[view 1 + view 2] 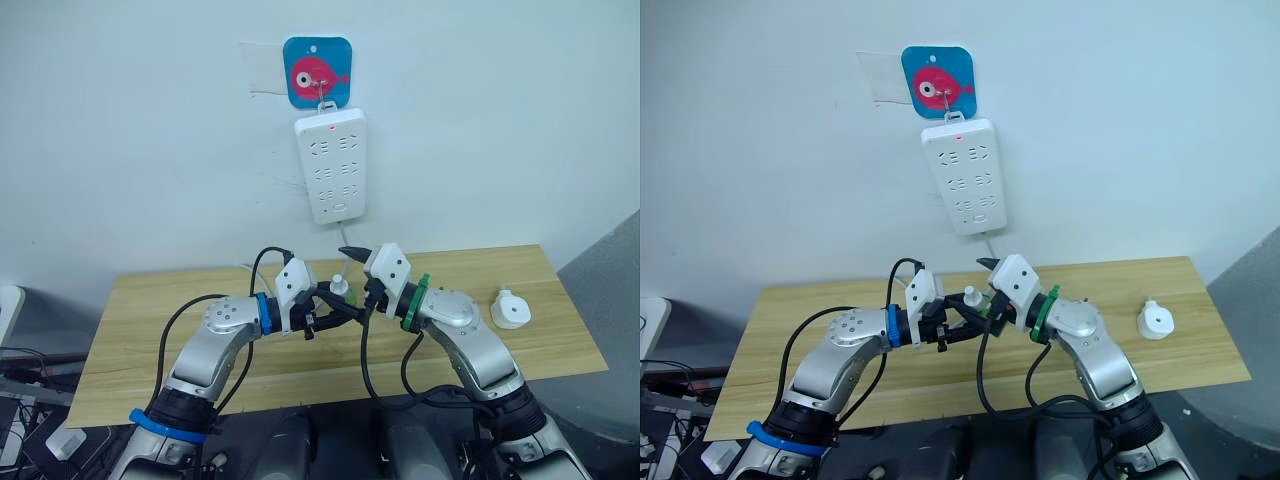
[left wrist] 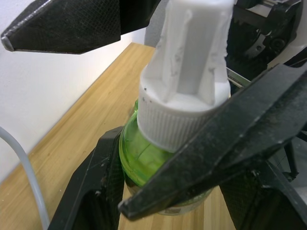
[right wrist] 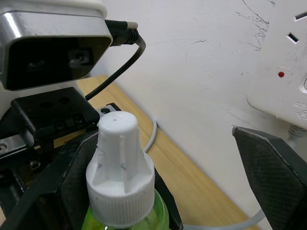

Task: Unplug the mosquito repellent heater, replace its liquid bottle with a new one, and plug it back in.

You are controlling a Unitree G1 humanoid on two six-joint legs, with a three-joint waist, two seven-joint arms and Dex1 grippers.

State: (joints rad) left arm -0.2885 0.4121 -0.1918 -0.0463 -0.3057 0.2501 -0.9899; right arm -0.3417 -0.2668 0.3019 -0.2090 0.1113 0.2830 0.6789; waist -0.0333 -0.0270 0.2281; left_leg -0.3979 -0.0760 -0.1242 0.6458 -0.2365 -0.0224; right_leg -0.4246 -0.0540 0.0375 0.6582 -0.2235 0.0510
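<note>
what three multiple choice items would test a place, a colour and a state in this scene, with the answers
1. Where is the mosquito repellent heater?
A. plugged into the power strip
B. lying on the table near the robot's right side
C. held in the left end effector

2. What colour is the liquid bottle under its white cap?
A. green
B. red
C. blue

3. What is the state of the left end effector?
A. open above the table
B. shut on the liquid bottle
C. shut on the heater

Answers: 1 B, the small white unit sits on the wooden table, apart from the power strip on the wall. 2 A, the body below the cap is green. 3 B, its fingers clamp the bottle's body in the left wrist view.
</note>
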